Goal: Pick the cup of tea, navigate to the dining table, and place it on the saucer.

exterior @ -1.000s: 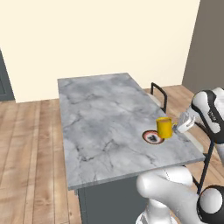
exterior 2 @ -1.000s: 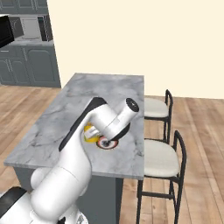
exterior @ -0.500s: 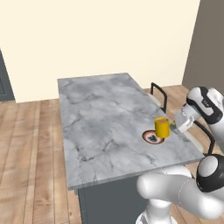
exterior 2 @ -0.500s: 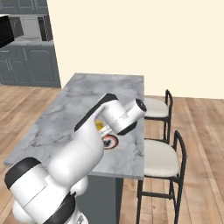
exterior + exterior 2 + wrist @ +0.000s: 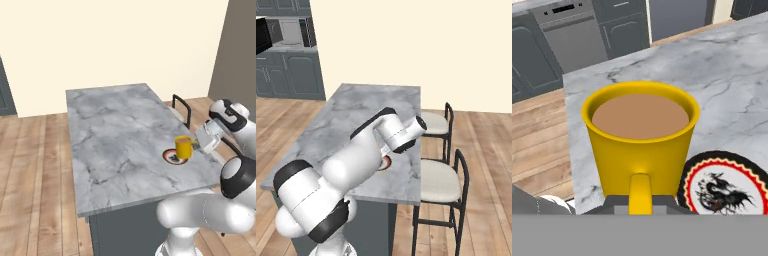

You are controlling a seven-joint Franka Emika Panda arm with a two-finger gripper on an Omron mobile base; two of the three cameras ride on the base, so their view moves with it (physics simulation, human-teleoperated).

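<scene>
While we look from left to right across the table (image 5: 110,135), we see the saucer (image 5: 173,157) near its right edge, then the cup (image 5: 183,147) of tea held upright just above it, and the gripper (image 5: 199,144) closed on the cup's handle.

From my hand the cup of tea (image 5: 639,145) sits straight ahead, handle toward me, with the saucer (image 5: 727,185) just right of it on the dining table (image 5: 722,80).
</scene>
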